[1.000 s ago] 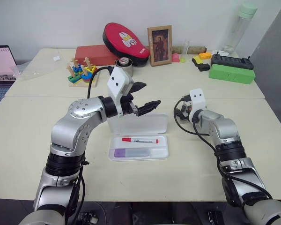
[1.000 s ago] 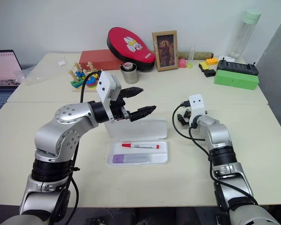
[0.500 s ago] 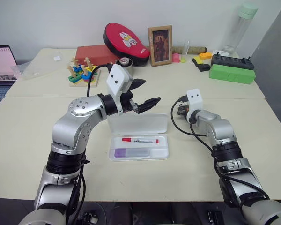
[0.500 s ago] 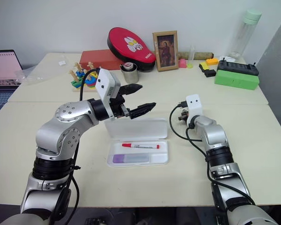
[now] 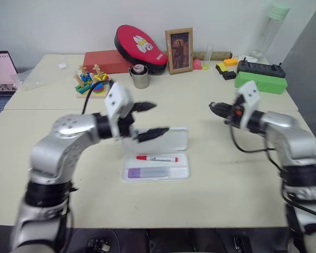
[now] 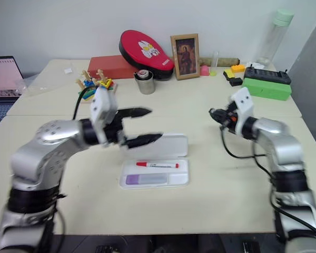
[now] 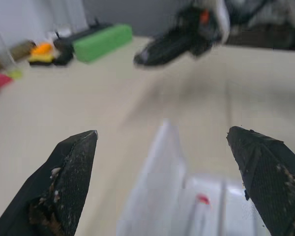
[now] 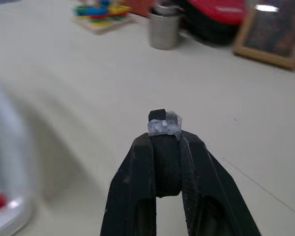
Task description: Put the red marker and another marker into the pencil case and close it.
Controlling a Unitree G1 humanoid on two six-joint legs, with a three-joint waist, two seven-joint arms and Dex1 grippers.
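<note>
- at the near middle of the desk (image 5: 226, 184) lies the pencil case (image 5: 156, 166), open; its tray holds another marker (image 5: 146, 172) in the front compartment and the red marker (image 5: 157, 158) in the one behind it.
- the case lid (image 5: 163, 141) stands raised at the tray's far edge.
- just above that lid hangs the left tool (image 5: 146, 120), its two black fingers spread wide with nothing between them.
- well apart to the right, above bare desk, the right tool (image 5: 215, 107) points toward the left one, fingers closed on a small clear piece.
- farther back sit a metal cup (image 5: 139, 77), a wooden stacking toy (image 5: 91, 81) and a green box (image 5: 260, 83).
- along the wall stand a red box (image 5: 106, 61), a red oval pad (image 5: 140, 45) and a framed picture (image 5: 179, 50).
</note>
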